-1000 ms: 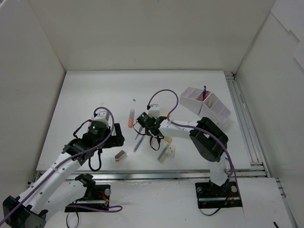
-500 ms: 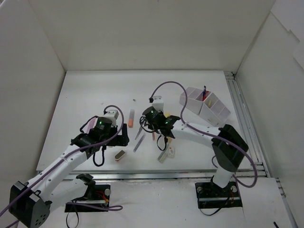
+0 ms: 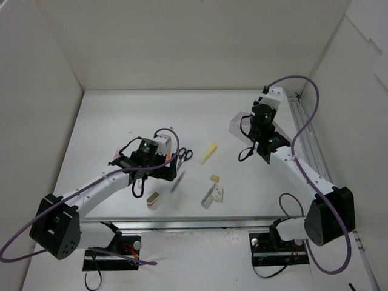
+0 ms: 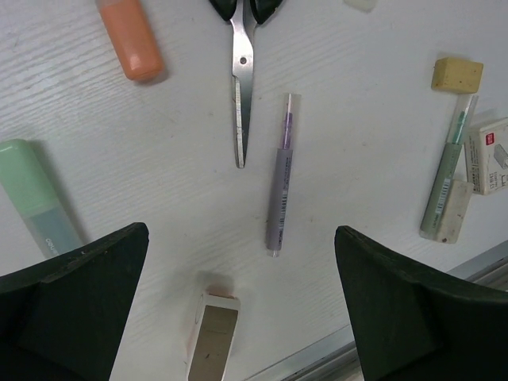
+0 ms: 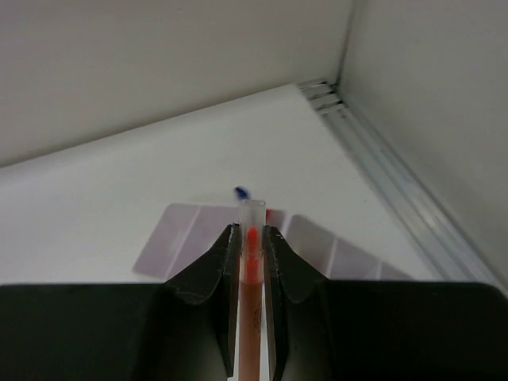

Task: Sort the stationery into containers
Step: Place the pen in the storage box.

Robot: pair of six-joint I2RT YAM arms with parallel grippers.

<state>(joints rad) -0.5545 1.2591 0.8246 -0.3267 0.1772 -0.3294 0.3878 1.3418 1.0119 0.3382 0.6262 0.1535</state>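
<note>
Above the white tray (image 5: 184, 236), the right claw (image 5: 252, 234) clenches a red pen (image 5: 252, 216), likely to drop it in; the left claw (image 4: 242, 238) hangs released over a purple pen (image 4: 279, 186).

Ahead of the left gripper (image 4: 240, 233), the scissors (image 4: 240, 87) have glossy metal blades on a matt, fine-grained white table (image 4: 159, 167) (like painted wood). The red-ink pen (image 5: 250, 305) between the right gripper (image 5: 252, 232)'s matt black fingers (image 5: 202, 278) is clear plastic.
</note>
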